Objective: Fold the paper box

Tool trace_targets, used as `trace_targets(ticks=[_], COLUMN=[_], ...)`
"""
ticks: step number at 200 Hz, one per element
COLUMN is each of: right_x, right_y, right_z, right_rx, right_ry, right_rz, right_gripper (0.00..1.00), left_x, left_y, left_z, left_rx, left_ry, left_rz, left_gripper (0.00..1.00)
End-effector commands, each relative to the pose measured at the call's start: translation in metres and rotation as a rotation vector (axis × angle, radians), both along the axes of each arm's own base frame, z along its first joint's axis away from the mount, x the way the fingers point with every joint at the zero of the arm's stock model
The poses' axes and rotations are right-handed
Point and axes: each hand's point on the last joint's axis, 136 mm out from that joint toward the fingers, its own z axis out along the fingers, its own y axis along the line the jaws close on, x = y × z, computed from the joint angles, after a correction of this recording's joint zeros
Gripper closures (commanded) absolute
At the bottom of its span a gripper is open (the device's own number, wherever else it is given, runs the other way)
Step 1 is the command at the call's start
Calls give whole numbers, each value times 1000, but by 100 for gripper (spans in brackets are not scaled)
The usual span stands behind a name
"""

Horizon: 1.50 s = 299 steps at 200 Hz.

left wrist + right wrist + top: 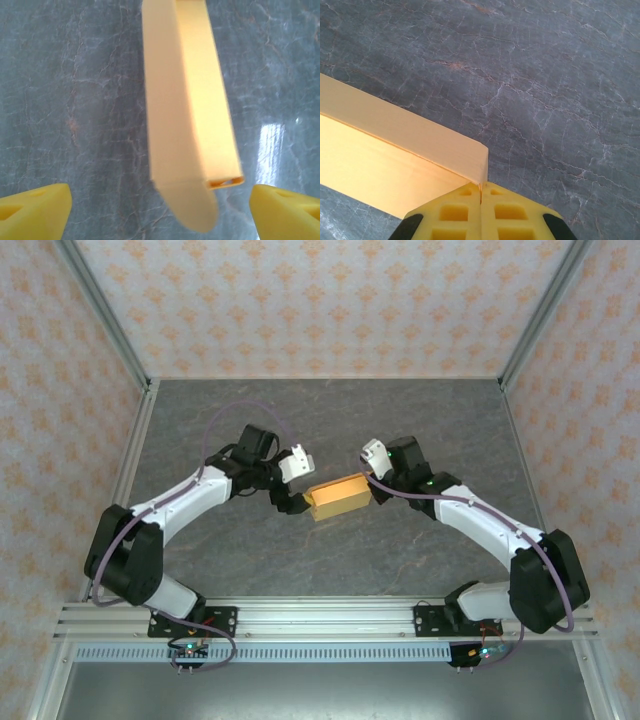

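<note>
Yellow fingertips (35, 210) of the left gripper (159, 200) stand wide apart and hold nothing. They straddle the untucked end flap (192, 207) of the paper box (185, 110), probably ready to press it in. The right gripper (480, 212) is closed tight against the box's right end, apparently bracing it at the middle of the table (300, 420).

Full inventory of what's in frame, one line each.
paper box: 1, orange-tan, table centre, between the grippers
table: 1, grey marbled, under everything
walls: 3, pale with orange pattern, around the table
rail: 1, silver, near edge, under the arm bases
cables: 2, purple, one along each arm
left gripper: 1, yellow fingers, open, astride the box's end
right gripper: 1, yellow fingers, shut on the box's other end
</note>
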Motion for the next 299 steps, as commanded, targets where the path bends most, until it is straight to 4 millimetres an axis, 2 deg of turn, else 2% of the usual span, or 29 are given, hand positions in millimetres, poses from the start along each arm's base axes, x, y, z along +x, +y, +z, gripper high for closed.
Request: trace_targets(ticks=[1, 15, 45, 63, 88, 117, 133, 168, 215, 263, 299], right_x=[4, 3, 3, 3, 4, 5, 5, 6, 8, 7, 7], right_y=[-4, -3, -2, -2, -1, -2, -1, 0, 1, 1, 2], right_z=[16, 16, 18, 17, 16, 17, 17, 11, 8, 7, 8], right_rx=[12, 20, 31, 24, 17, 4, 2, -5, -10, -12, -7], right_ry=[-18, -11, 9, 21, 33, 39, 42, 57, 63, 81, 88], right_rz=[-65, -68, -93, -109, -122, -132, -133, -134, -132, -137, -137], right_gripper=[100, 100, 100, 100, 100, 100, 100, 100, 100, 100, 100], left_x=[6, 5, 6, 4, 0, -8, -9, -7, -1, 6, 6], left_y=[-1, 1, 3, 0, -6, -20, -26, -31, -42, -51, -53], left_z=[16, 17, 22, 20, 5, 9, 11, -4, -10, -22, -24], left_rx=[-39, -31, -3, 5, 70, 39, 30, 67, 75, 114, 113], left_ry=[-33, -44, -31, -24, -63, -61, -46, -30, -19, 20, 31], left_rz=[157, 209, 338, 372, 307, 208, 181, 153, 120, 78, 70], left_gripper=[8, 9, 15, 14, 7, 2, 2, 1, 0, 10, 17])
